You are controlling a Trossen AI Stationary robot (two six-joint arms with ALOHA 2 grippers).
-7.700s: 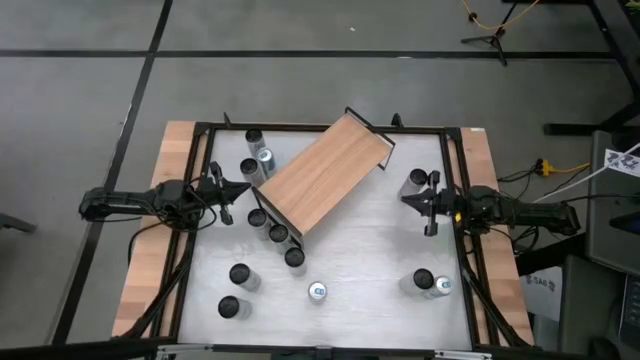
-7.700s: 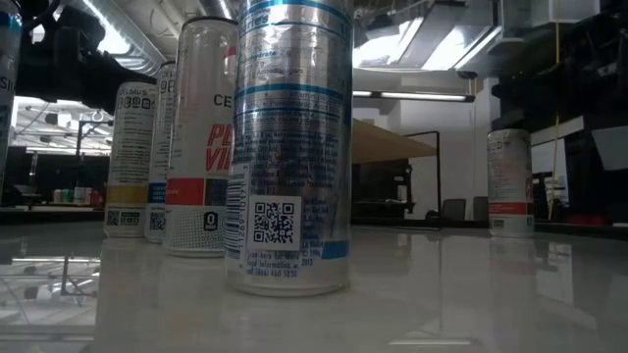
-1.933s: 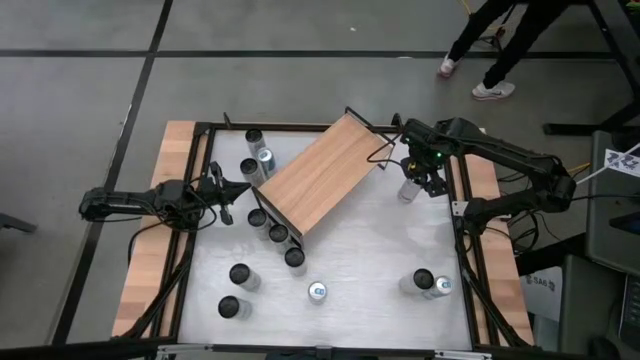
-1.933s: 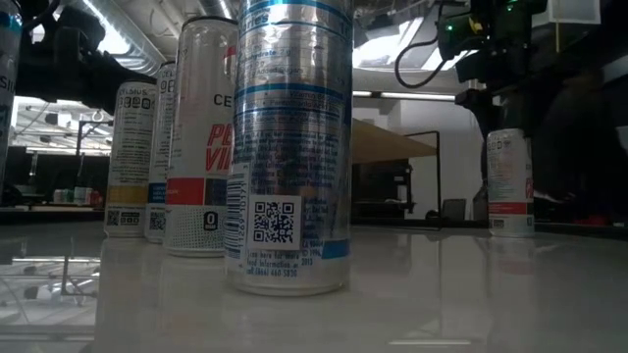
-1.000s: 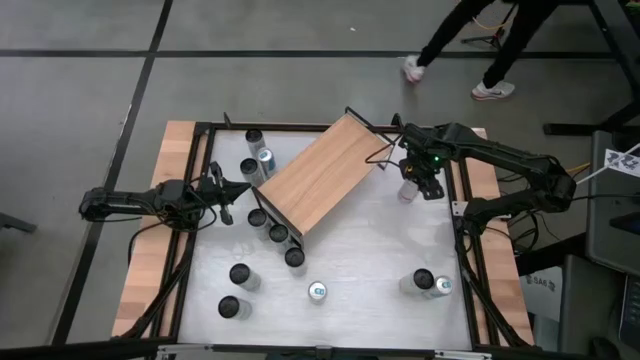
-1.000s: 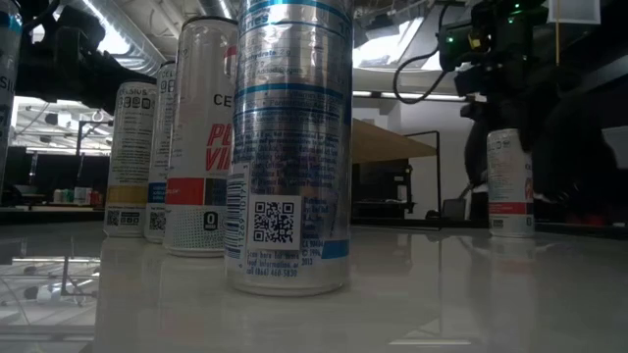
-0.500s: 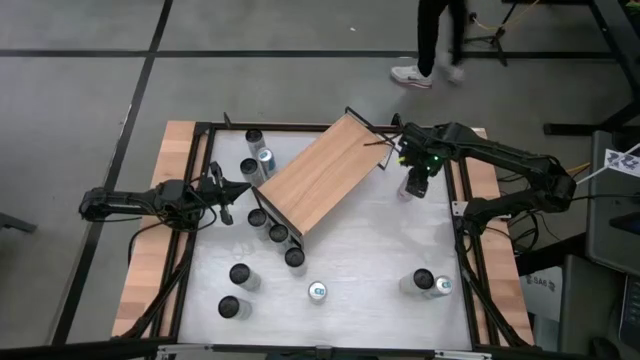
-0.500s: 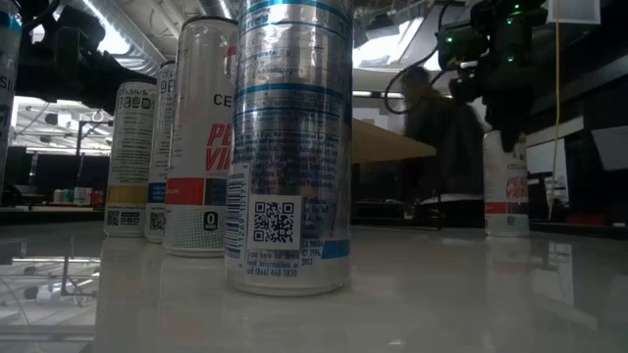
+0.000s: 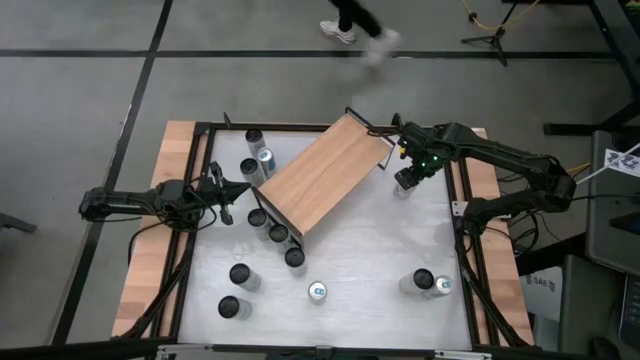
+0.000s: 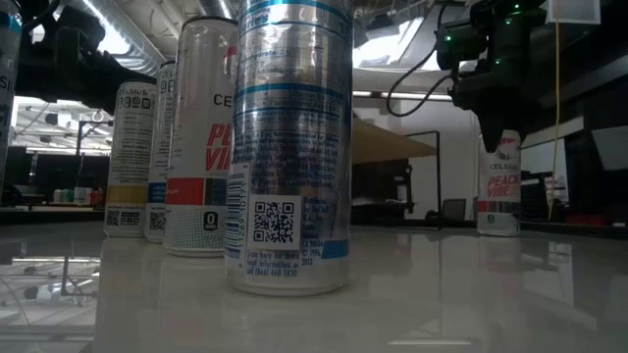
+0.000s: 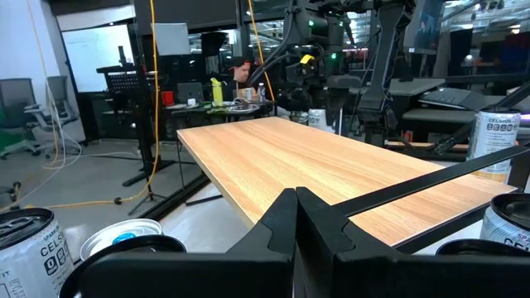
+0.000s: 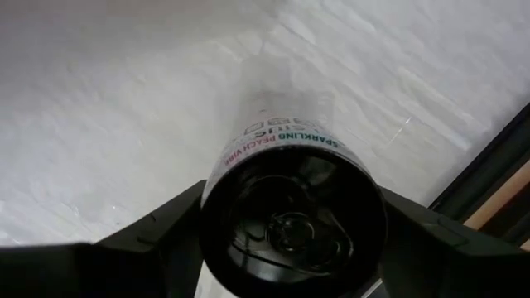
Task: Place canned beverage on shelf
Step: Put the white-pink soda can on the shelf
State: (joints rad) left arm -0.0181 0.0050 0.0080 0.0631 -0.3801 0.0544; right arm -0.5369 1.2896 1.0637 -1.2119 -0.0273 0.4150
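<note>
Tall slim white can [image 12: 286,165], "SPARKLING PEACH" lettering, dark top

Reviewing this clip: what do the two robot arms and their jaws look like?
Both arms are dark, slim and jointed, with loose black cables looping along them. The right arm shows small green lights near the wrist. The left gripper ends in matte black, angular jaws tapering to points; the right gripper has the same broad black jaws.

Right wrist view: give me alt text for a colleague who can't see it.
Seen from above, a slim silver peach-labelled beverage can with a dark top sits between the right end effector's two dark fingers, which flank its sides. Beneath lies the white tabletop, with a black frame bar at one corner.
</note>
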